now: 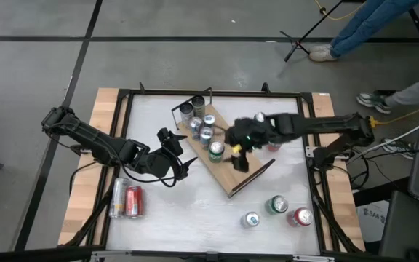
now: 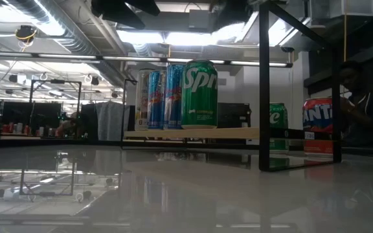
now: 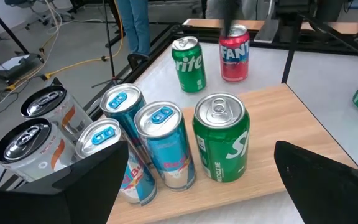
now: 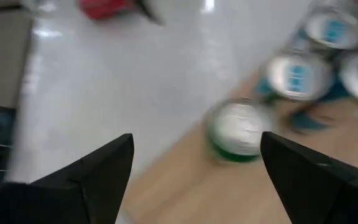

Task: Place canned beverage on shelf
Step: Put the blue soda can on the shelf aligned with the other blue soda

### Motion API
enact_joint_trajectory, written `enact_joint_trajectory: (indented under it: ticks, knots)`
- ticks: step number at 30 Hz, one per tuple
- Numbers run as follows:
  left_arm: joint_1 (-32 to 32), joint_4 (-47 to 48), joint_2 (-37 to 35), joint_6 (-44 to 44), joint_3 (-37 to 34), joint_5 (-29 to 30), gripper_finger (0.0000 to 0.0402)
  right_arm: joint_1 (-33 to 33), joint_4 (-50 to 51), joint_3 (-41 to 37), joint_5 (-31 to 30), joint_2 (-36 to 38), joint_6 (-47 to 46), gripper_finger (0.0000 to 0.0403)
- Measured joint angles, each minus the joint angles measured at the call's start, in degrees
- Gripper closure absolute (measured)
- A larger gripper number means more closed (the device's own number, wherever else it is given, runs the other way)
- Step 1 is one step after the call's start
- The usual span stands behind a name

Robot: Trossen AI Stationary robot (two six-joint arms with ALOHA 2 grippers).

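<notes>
The shelf is a light-brown wooden board with black end rails, lying slantwise in the middle of the table. Several cans stand on its far-left half: white and blue ones and a green Sprite can, which also shows in the left wrist view and the low view. My left gripper is open and empty, well above the table on the shelf's left side, facing the cans. My right gripper is open and empty above the shelf, just right of the green can.
A silver can and a red can lie at the table's near left. Three cans stand at the near right. A Sprite can and a Fanta can stand beyond the shelf. A person's legs show past the far right corner.
</notes>
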State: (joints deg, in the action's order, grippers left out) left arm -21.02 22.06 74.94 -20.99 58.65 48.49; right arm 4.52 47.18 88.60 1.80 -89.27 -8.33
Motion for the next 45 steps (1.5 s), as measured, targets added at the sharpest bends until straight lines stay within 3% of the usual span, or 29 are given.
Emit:
enact_joint_trajectory:
  ticks: [9,17,24,31,38,45]
  knots:
    - [-0.1,0.2,0.0,0.0,0.0,-0.9,0.0007,12.2,-0.3,0.0,3.4,1.0,-13.8,0.0062]
    - [-0.1,0.2,0.0,-1.5,0.0,-9.4,0.0007,23.7,-0.2,0.0,5.0,0.9,-15.0,0.0062]
    - [-0.6,0.2,0.0,-2.9,0.0,-10.7,0.0007,32.9,1.0,0.0,-5.8,0.8,-18.8,0.0062]
    - [-0.5,0.2,0.0,-2.9,0.0,-10.7,0.0007,38.4,3.9,-2.1,-17.4,0.5,-31.7,0.0062]
    - [-0.5,0.2,0.0,-2.9,0.0,-10.7,0.0007,38.6,4.0,-5.2,-20.3,-1.6,-53.3,0.0062]
    - [-0.5,0.2,0.0,-2.8,0.0,-10.7,0.0007,38.6,3.9,-5.9,-20.3,-5.0,-58.1,0.0062]
